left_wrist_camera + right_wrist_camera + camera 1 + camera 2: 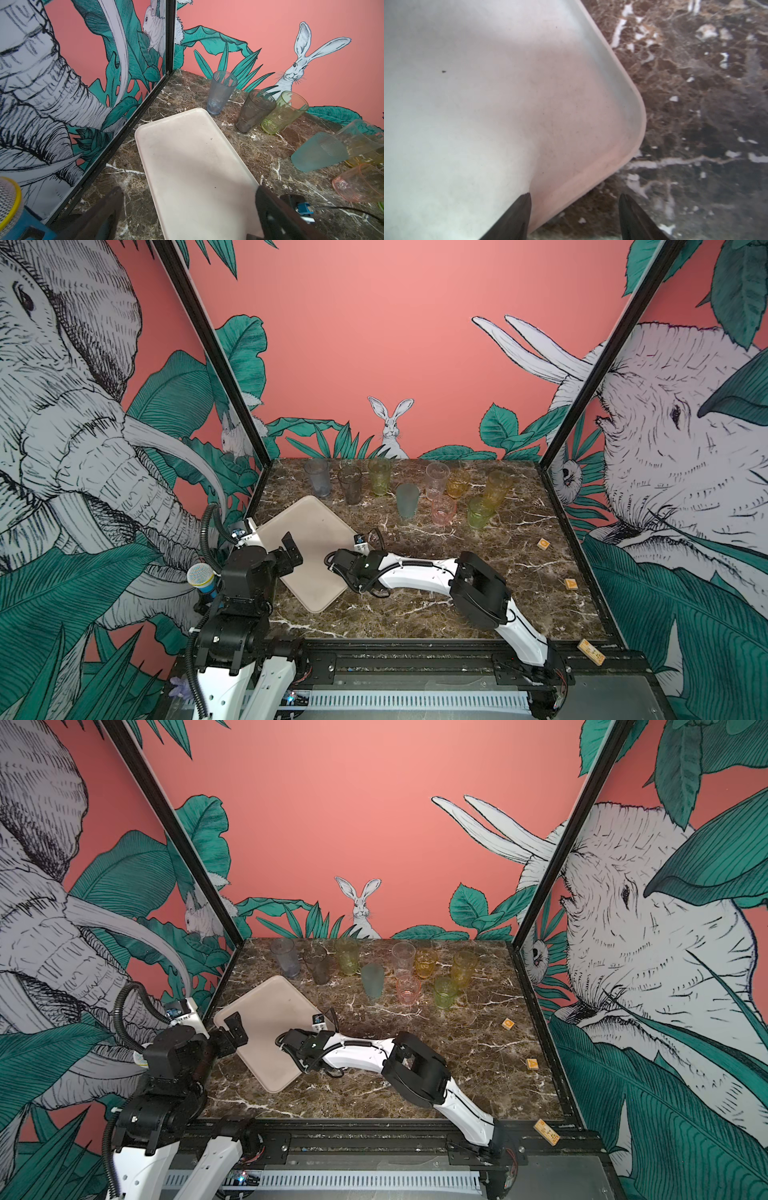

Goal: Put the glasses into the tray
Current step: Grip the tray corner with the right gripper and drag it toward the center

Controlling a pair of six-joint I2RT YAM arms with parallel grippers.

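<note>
In both top views the glasses (407, 499) stand beyond the tray (316, 526), none inside it. Expect them to be light, slick and tapered, likely easy to tip, so take each around its body, below the lip. In the left wrist view your left gripper (189, 188) hovers over the tray, jaws wide apart and empty. In the right wrist view your right gripper (575, 197) straddles the tray's rim near a corner, jaws apart, not clamped.

Robot test booth: jungle-mural wall panels (374, 323), black frame posts (210, 344), marble-look tabletop (415, 618), rail-mounted arms (419, 568).
</note>
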